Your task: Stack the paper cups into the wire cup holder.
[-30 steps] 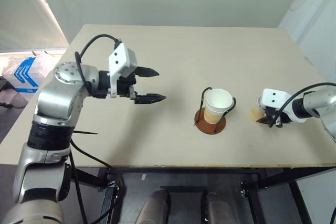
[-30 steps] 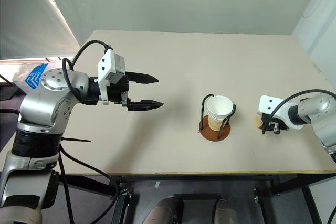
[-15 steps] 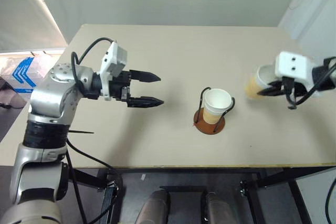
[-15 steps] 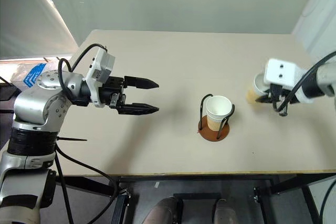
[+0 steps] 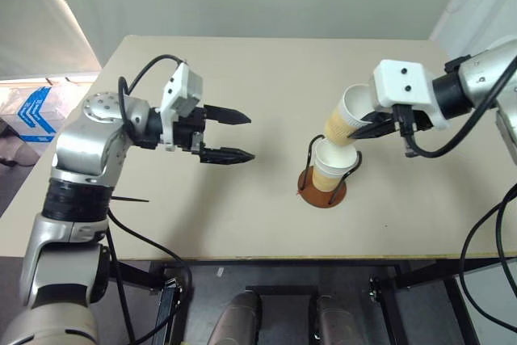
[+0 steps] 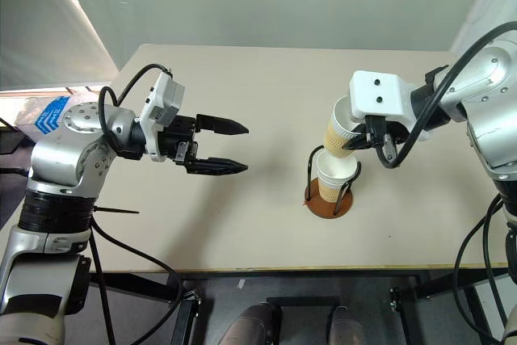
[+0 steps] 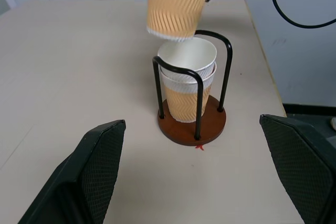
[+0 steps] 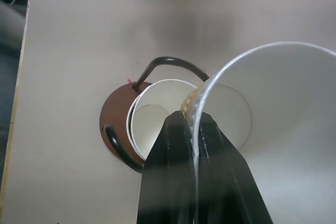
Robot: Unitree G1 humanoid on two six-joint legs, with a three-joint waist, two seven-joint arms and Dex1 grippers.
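Head views: left end effector (image 5: 239,135) held above the beige counter (image 5: 242,208), fingers spread wide, nothing between them, pointing toward the wire cup holder (image 5: 323,185) and well apart from it. Holder standing near the counter's middle, reddish-brown disc base down, black wire loops upright. Two nested paper cups (image 5: 333,163) seated inside the loops, rims up, white insides showing. Right end effector (image 6: 352,141) clamped shut on the rim wall of a third paper cup (image 6: 338,129), one finger inside and one outside. Held cup tilted, its bottom just above the rim of the nested cups, its mouth leaning away toward the right arm. No print or label readable on cups, holder or counter. Beyond the counter's left edge, a blue box (image 5: 35,112) with white markings, too small to read.

Left wrist view: both wide-set fingers (image 7: 94,169) at the lower corners, holder and nested cups between them farther off. Ribbed tan wall of the held cup (image 7: 176,6) hanging above the nested rims, bottom edge close over them. Small red mark on the counter at the base's edge.

Right wrist view: black fingers (image 8: 178,171) pinched together on the held cup's white rim (image 8: 220,74); below, the open mouth of the nested cups and part of the brown base (image 8: 113,124) with two wire loops.
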